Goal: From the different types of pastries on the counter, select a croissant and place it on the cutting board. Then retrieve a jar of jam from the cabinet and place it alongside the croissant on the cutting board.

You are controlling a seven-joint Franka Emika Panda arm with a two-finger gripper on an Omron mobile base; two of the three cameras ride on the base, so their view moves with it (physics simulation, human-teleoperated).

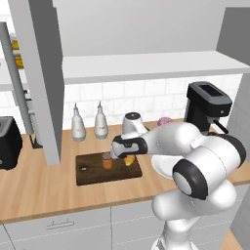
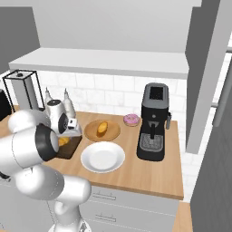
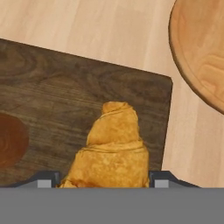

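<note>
Resting on the cutting board (image 1: 97, 173) in the left base view, the jar of jam (image 1: 107, 161) and croissant (image 1: 129, 160) are being overhung by the gripper (image 1: 117, 152), whose jaws are being hidden by the wrist. In the right base view the board's corner (image 2: 68, 152) is being masked by the arm. In the hand view the fingertips (image 3: 46, 179) are being seen either side of the croissant (image 3: 111, 153), contact not discernible; a careless lift could be dragging it off.

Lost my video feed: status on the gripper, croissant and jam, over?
Gripper low over cutting board, fingertips flanking croissant. Jar of jam upright on the board beside it. Nothing in the way.
</note>
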